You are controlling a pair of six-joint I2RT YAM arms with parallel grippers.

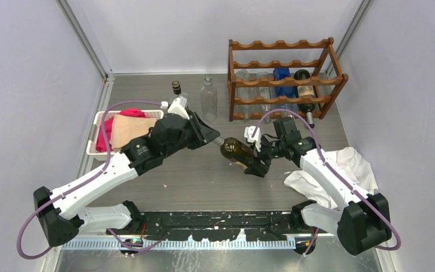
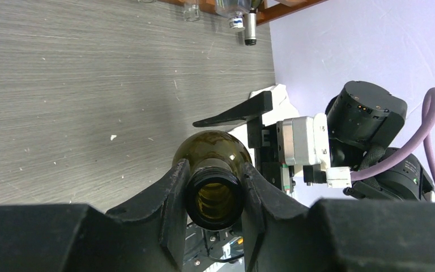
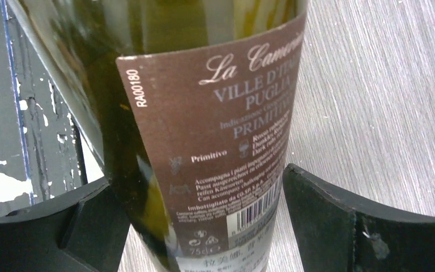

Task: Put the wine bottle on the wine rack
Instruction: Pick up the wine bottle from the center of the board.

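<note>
From where I stand, a white slatted basket (image 1: 96, 148) holding pink and beige cloths sits at 9 o'clock on the grey wood-grain table (image 1: 204, 181). A crumpled white cloth (image 1: 351, 164) lies at 4 o'clock, under the right arm. Near 12 o'clock stand a clear glass bottle (image 1: 208, 100) and, beside it, a dark bottle with a black cap (image 1: 176, 88).

The reddish-brown wooden wine rack with wavy rails (image 1: 283, 44) stands at 1 o'clock. Its lower tiers already hold clear bottles, a blue bottle (image 1: 281, 75) and a dark bottle (image 1: 305, 101) whose neck pokes out toward the arms. The right arm's wrist sits between the rack and the load.

The olive-green glass wine bottle (image 1: 237, 152) is at mid-table, tipped over, its neck toward 10 o'clock. It has an open mouth and a brown label with white lettering and a barcode.

The left gripper (image 2: 214, 184) is clamped on the neck just below the lip. The right gripper (image 1: 253, 158) has its jaws spread wide astride the labelled body. I cannot tell whether they press the glass.
</note>
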